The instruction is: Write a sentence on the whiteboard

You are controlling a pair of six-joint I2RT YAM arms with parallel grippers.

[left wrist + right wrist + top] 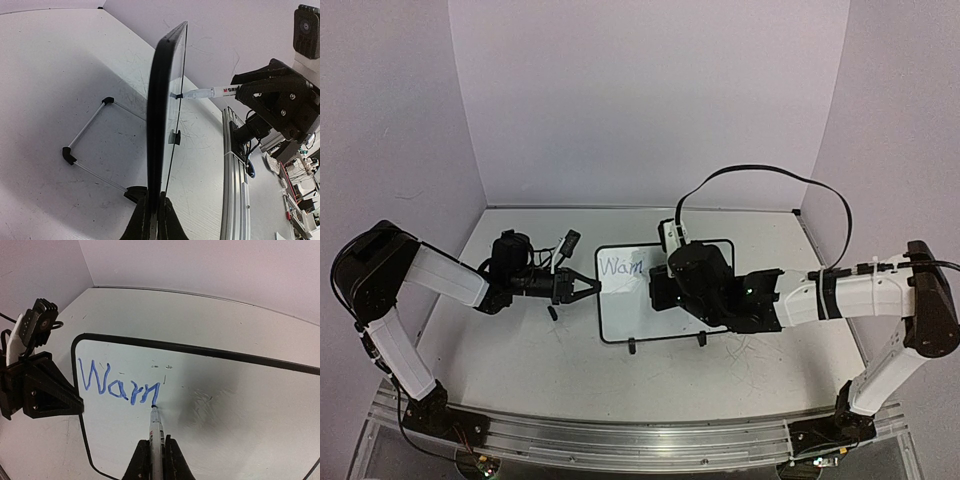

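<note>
The whiteboard [620, 315] stands near the table's middle, black-framed, with two small feet. My left gripper [595, 286] is shut on its left edge. In the left wrist view the whiteboard [162, 115] shows edge-on, pinched in the left gripper [154, 200]. Of the sentence [117, 385], only blue letters reading roughly "Warm" show, at the top left of the whiteboard [230, 405]. My right gripper [156, 442] is shut on a white marker [156, 430] whose tip touches the end of the last letter. From above, the right wrist [695, 285] covers the board's centre and the marker.
A small dark object [552, 312] lies on the table left of the board. A wire stand [87, 135] props the board from behind. A black cable [770, 172] arcs over the right arm. Walls close the back and sides, and an aluminium rail [640, 440] runs along the near edge.
</note>
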